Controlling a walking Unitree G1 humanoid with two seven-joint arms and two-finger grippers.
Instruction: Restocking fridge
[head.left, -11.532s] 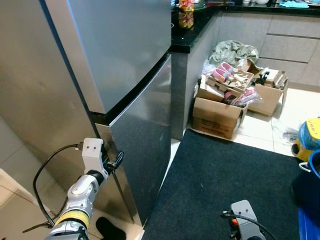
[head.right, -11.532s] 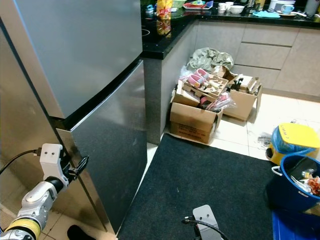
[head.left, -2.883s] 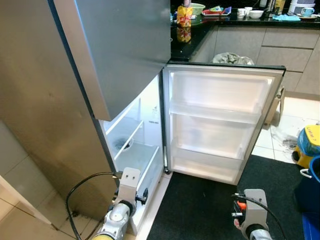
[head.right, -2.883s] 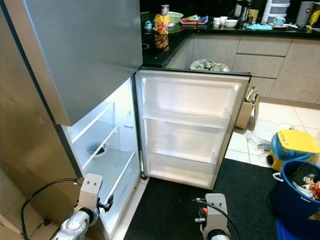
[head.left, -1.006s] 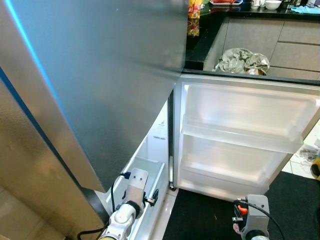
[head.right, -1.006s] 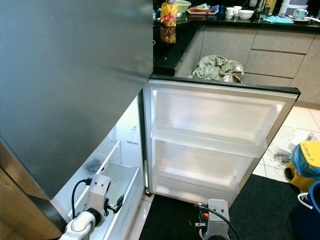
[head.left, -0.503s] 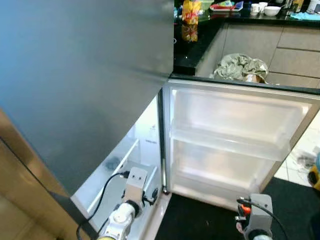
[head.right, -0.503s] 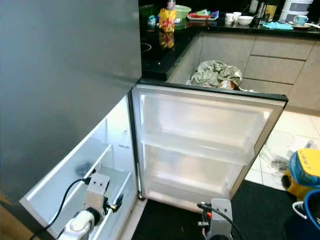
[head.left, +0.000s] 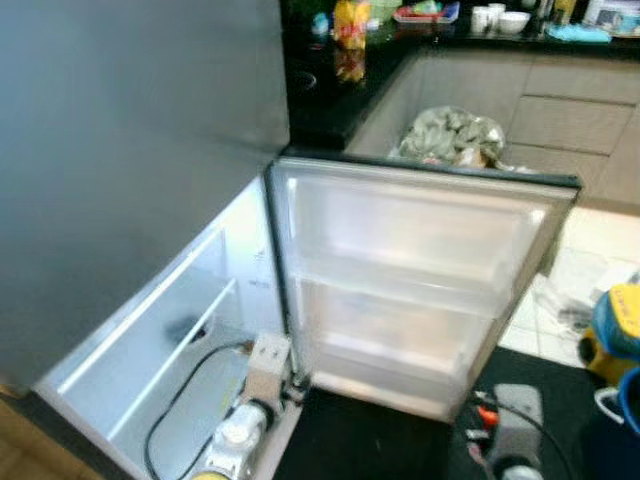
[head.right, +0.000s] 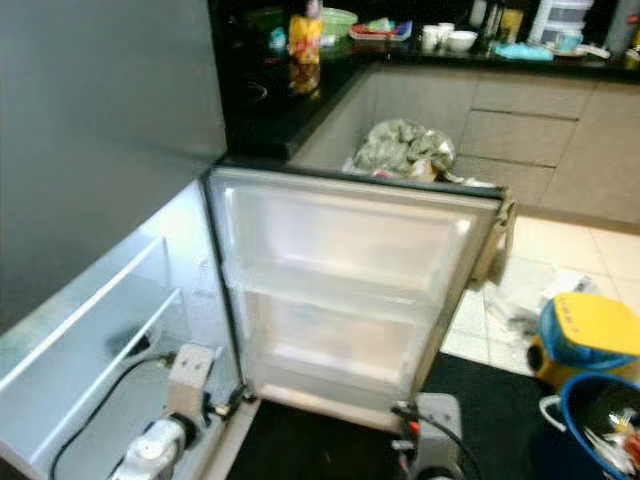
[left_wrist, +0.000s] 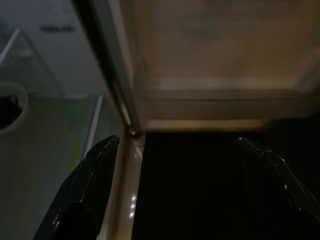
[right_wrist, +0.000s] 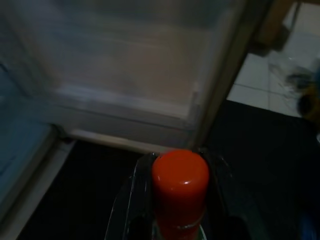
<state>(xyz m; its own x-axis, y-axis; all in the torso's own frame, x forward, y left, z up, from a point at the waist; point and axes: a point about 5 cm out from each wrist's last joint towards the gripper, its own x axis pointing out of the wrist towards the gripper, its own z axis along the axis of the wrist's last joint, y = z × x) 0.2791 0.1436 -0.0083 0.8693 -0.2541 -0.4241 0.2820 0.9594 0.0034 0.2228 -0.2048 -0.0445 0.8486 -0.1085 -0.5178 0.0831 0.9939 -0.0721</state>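
The right gripper (right_wrist: 175, 220) is clamped around one bottle with an orange cap (right_wrist: 180, 175), both fingers pressed to its sides; the bottle's body below the cap is cut off and hard to make out. The left gripper (left_wrist: 180, 165) has its two black fingers (left_wrist: 92, 172) spread wide with nothing between them, held low at the fridge's (head.left: 140, 150) bottom corner.

Ahead of both grippers stands the fridge's lower door (head.left: 420, 270), swung fully open, its inner side showing two bare door shelves (head.left: 400, 285). Left of the left gripper lies the lit lower compartment (head.left: 150, 340), with a dark round mark on its floor too blurred to identify. Under the grippers is a black mat (head.right: 330, 440).

Behind the door, one bundle of greenish cloth (head.right: 400, 145) pokes up. Right of the right gripper sit one yellow container (head.right: 585, 325) and one blue bucket (head.right: 600, 420), partly cut off. The dark counter (head.right: 300, 85) carries blurred small items.
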